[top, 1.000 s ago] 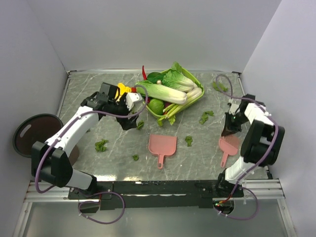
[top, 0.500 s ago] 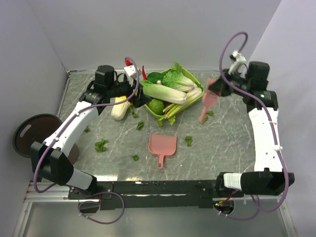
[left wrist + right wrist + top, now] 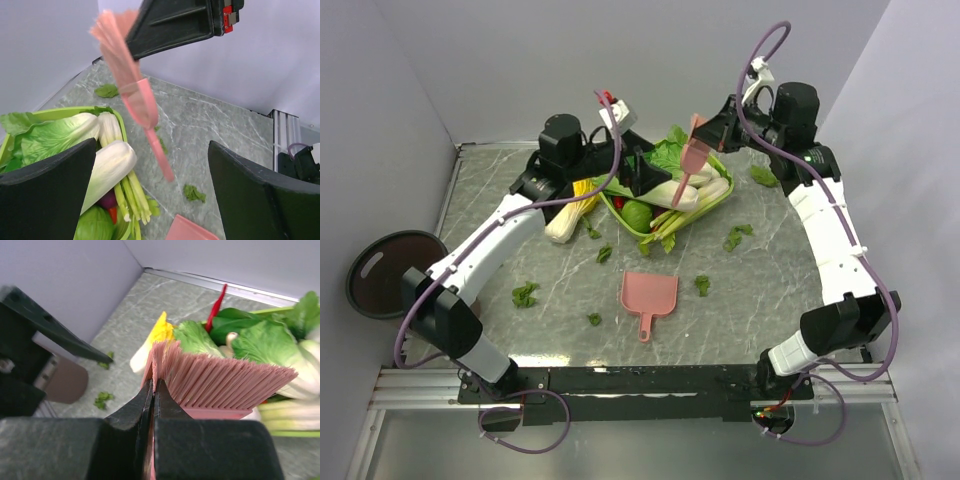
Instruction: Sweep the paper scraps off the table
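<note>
Several small dark-green paper scraps lie on the grey table (image 3: 770,290): one front left (image 3: 525,294), one (image 3: 594,319) beside the pink dustpan (image 3: 648,294), one to its right (image 3: 703,285), others further right (image 3: 736,237). My right gripper (image 3: 713,128) is shut on a pink brush (image 3: 691,160) and holds it in the air over the green tray (image 3: 718,203); the right wrist view shows the jaws (image 3: 154,390) pinched on the brush (image 3: 225,385). My left gripper (image 3: 650,177) is open and empty above the tray. In its view (image 3: 152,155) the brush (image 3: 135,95) hangs ahead and a scrap (image 3: 194,192) lies below.
The tray holds large cabbages and greens (image 3: 660,185). A yellow-and-white cabbage (image 3: 565,215) lies on the table left of it. A round dark brown bin (image 3: 382,272) stands off the left edge. Grey walls close the back and sides.
My right arm has lifted the brush from the right side and swung it left, over the tray. My left gripper has moved right from the yellow-and-white cabbage to above the tray.
</note>
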Action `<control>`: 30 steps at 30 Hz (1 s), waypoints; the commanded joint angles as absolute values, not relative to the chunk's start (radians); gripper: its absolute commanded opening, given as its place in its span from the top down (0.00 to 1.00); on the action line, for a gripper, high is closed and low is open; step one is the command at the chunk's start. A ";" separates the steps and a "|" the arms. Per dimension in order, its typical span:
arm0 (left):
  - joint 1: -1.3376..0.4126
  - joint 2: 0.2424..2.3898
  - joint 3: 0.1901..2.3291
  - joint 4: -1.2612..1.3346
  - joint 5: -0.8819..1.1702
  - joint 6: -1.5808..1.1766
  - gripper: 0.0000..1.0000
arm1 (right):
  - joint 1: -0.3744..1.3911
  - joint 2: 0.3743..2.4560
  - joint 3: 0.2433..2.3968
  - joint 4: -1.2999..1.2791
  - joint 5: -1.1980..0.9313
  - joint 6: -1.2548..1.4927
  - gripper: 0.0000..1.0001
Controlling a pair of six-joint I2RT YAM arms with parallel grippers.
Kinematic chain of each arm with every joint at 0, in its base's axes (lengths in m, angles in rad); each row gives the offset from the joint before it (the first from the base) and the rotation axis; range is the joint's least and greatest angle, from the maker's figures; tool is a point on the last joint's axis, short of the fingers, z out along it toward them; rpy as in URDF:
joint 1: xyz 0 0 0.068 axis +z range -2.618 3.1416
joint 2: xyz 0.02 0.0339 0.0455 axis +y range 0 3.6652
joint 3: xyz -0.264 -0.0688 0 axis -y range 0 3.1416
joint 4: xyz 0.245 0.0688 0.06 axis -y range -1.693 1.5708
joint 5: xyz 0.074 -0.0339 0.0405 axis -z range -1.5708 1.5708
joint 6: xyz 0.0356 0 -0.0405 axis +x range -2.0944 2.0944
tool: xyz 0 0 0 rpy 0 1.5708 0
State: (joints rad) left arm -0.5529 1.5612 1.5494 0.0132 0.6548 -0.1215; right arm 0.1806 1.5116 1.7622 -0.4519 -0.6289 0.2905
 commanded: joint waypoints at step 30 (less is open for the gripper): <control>-0.503 1.563 1.658 -0.613 0.850 0.525 0.99 | 0.034 1.390 1.677 -0.691 -1.089 -0.404 0.11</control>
State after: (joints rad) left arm -0.5346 1.5944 1.5681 -0.3195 0.7128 0.2131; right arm 0.0109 1.4464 1.6993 -0.4725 -0.9478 0.0784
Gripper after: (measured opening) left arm 0.074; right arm 0.876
